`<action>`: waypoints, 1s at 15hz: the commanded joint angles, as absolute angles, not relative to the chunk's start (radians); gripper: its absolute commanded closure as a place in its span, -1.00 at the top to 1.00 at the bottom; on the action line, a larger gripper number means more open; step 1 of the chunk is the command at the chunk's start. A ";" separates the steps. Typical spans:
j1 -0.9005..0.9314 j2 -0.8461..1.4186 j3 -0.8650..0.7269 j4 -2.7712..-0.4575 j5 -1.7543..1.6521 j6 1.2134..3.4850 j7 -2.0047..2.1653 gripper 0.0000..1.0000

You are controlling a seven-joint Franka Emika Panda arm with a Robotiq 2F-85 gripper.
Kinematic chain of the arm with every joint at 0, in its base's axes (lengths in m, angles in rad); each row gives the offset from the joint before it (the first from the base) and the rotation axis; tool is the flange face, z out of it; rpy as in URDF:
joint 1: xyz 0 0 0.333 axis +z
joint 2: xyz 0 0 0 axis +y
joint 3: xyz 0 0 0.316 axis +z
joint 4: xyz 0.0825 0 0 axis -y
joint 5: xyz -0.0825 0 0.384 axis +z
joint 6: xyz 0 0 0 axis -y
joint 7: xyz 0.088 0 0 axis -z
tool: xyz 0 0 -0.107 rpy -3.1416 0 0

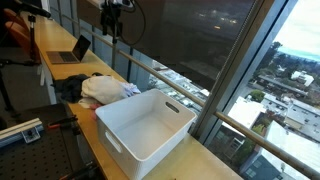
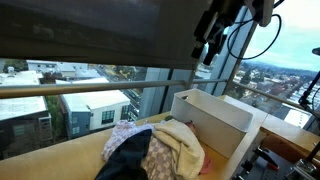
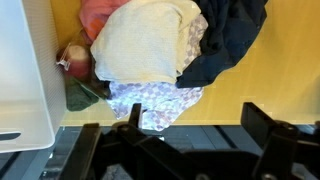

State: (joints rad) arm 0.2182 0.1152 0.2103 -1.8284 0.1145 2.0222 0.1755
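Observation:
A heap of clothes (image 1: pixel 97 90) lies on the wooden counter next to a white plastic bin (image 1: pixel 150 128). In the wrist view the heap shows a cream cloth (image 3: pixel 145 45) on top, a dark navy garment (image 3: pixel 228 40) to its right, a pale patterned piece (image 3: pixel 150 102) below and a pink one (image 3: pixel 98 12) at the top. My gripper (image 3: pixel 200 125) hangs high above the heap, open, with nothing between its fingers (image 3: pixel 135 120). Both exterior views show the gripper (image 1: pixel 113 22) (image 2: pixel 208 45) well above the clothes (image 2: pixel 160 150), touching nothing.
The bin (image 2: pixel 215 112) stands empty, its wall (image 3: pixel 22 80) at the left of the wrist view. An open laptop (image 1: pixel 72 50) sits further along the counter. A metal railing (image 2: pixel 70 90) and large windows run along the counter's far side.

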 commanded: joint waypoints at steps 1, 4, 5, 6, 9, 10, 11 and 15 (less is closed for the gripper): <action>0.224 0.117 0.210 -1.825 0.114 2.018 0.177 1.00; 0.226 0.117 0.211 -1.827 0.114 2.018 0.177 1.00; 0.226 0.117 0.211 -1.827 0.114 2.018 0.177 1.00; 0.226 0.117 0.211 -1.827 0.114 2.018 0.177 1.00; 0.229 0.114 0.212 -1.846 0.104 2.051 0.180 1.00; 0.231 0.118 0.213 -1.855 0.098 2.079 0.179 1.00; 0.234 0.127 0.213 -1.864 0.088 2.110 0.186 1.00; 0.266 0.187 0.222 -1.955 0.030 2.300 0.232 1.00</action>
State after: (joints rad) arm 0.2358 0.1470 0.2146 -1.8987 0.0804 2.1803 0.1817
